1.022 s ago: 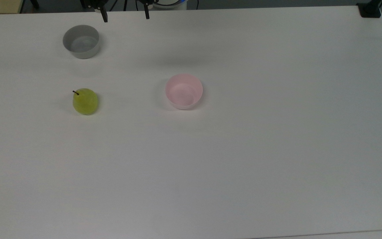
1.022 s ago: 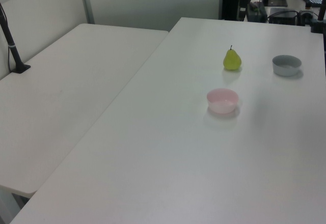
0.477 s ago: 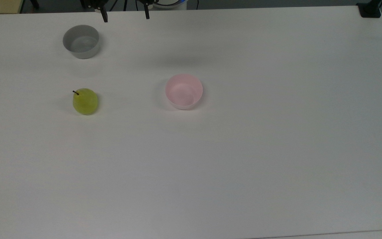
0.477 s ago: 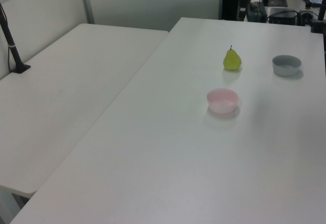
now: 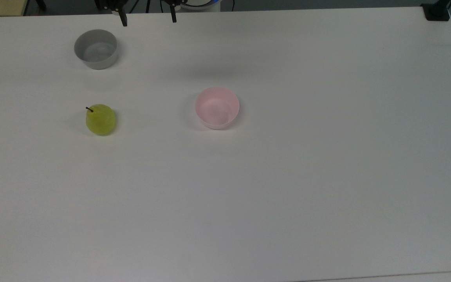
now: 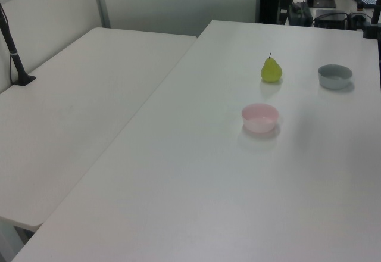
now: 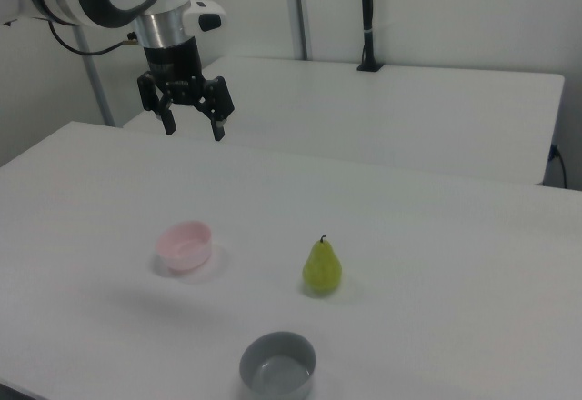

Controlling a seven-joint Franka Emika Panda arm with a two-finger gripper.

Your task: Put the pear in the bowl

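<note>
The yellow-green pear [image 5: 100, 119] [image 6: 271, 69] [image 7: 322, 266] stands upright on the white table, stem up. The pale pink bowl [image 5: 217, 107] [image 6: 260, 117] [image 7: 185, 245] sits empty, well apart from the pear. My gripper [image 5: 148, 17] [image 7: 193, 130] hangs high above the table with its two black fingers spread wide, open and holding nothing. In the top view its fingertips [image 5: 123, 21] show at the top edge, above the grey bowl's side of the table. In the right view it is up and behind the pink bowl.
A grey straight-sided bowl [image 5: 95, 49] [image 6: 334, 75] [image 7: 278, 365] stands empty near the pear. A second white table [image 6: 77, 107] adjoins on the left view's left. A black post [image 6: 13, 50] is clamped to it. A black clamp [image 5: 436, 11] sits at the table corner.
</note>
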